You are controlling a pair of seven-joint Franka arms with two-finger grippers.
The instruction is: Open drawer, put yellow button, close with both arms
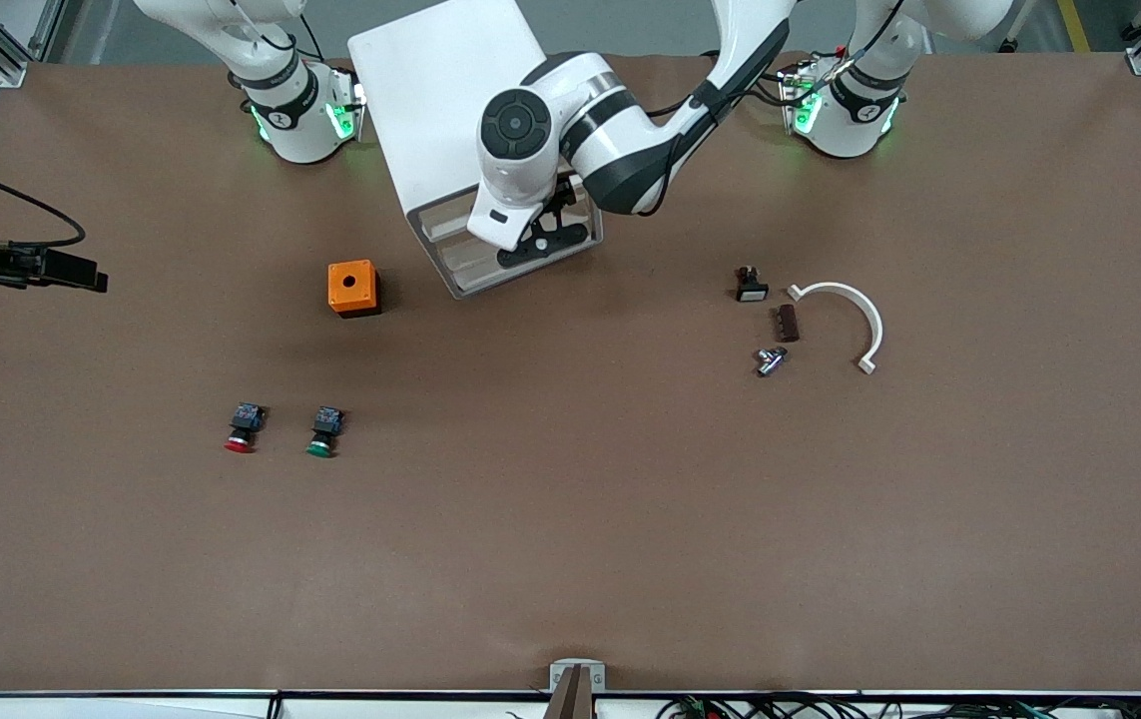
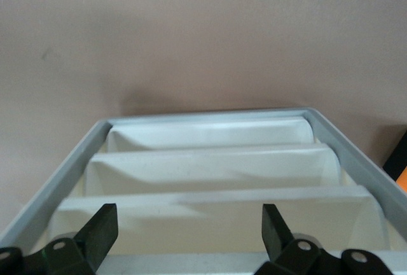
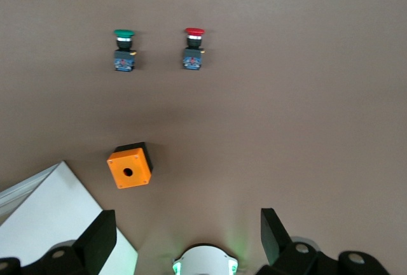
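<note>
The white cabinet [image 1: 440,90] stands between the arms' bases, its drawer fronts [image 1: 475,262] facing the front camera. In the left wrist view several cream drawers [image 2: 210,170] sit stacked in the grey frame, all pushed in. My left gripper [image 1: 543,238] is open and empty, close in front of a drawer [image 2: 191,224], its fingers [image 2: 102,227] apart and touching nothing. My right gripper [image 3: 189,230] is open and empty, held high over the table's right-arm end; it shows at the edge of the front view [image 1: 56,266]. The yellow button is not in view.
An orange box with a hole [image 1: 352,288] sits beside the cabinet. A red button [image 1: 243,427] and a green button [image 1: 324,431] lie nearer the front camera. Toward the left arm's end lie a white curved clip [image 1: 855,310], a small black part [image 1: 751,285], a brown block [image 1: 788,323] and a metal piece [image 1: 770,359].
</note>
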